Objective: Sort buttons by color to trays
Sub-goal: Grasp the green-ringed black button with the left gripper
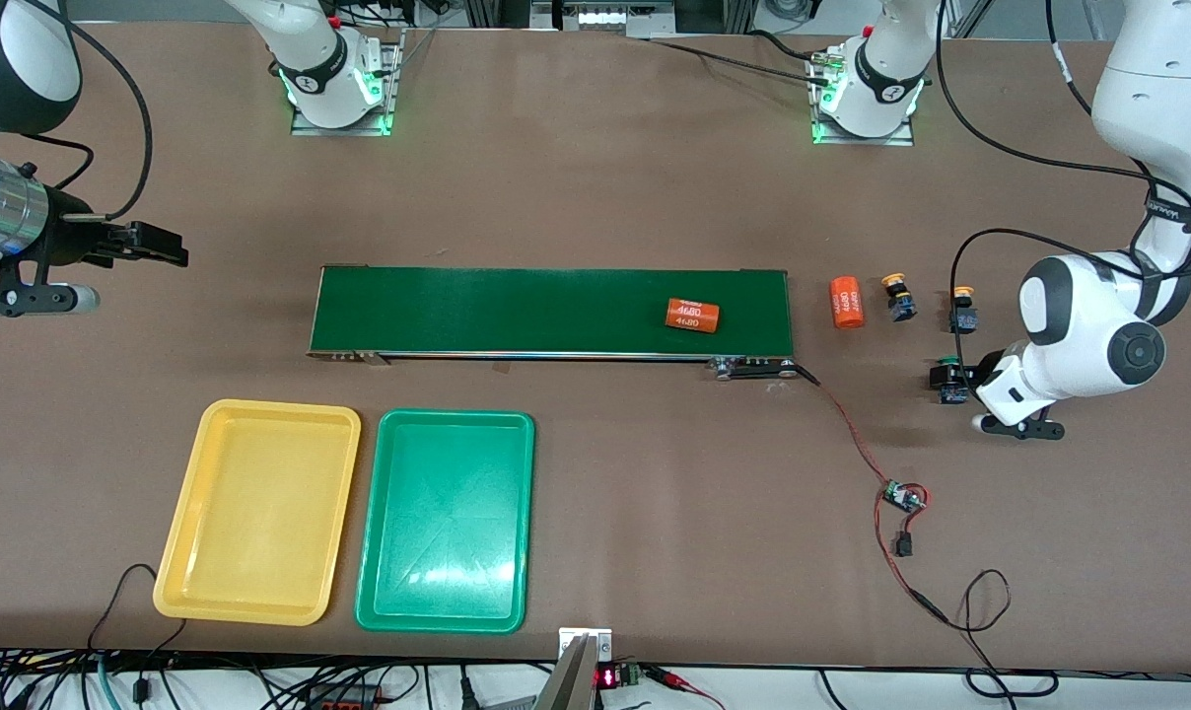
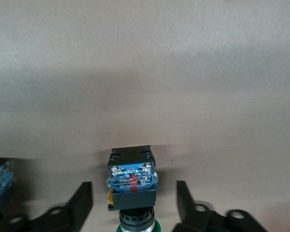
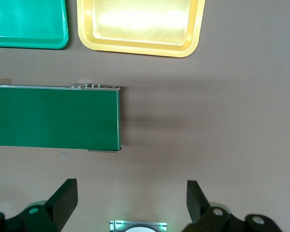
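The left gripper point(image 2: 133, 188) is down low at the left arm's end of the table. Its two black fingers point(image 2: 82, 198) are spread, one on each side of a green button point(image 1: 947, 380). There is a little gap on each side, so the fingers do not touch the button. The button lies on the table with its green cap toward the gripper and its black-and-blue body pointing away.

Two yellow buttons lie on the table, a bit farther from the front camera than the green one. One yellow button point(image 1: 897, 296) is closer to the belt. The other yellow button point(image 1: 964, 308) is closer to the left arm.

An orange cylinder point(image 1: 847, 302) lies on the table between the first yellow button and the end of the long green belt point(image 1: 556, 311). A second orange cylinder point(image 1: 692, 315) lies on the belt.

The yellow tray point(image 1: 260, 513) and the green tray point(image 1: 448, 523) sit side by side, nearer to the front camera than the belt. The yellow tray is the one closer to the right arm's end.

The right gripper point(image 1: 167, 247) waits up in the air over the table at the right arm's end, with its fingers spread wide and nothing between them.
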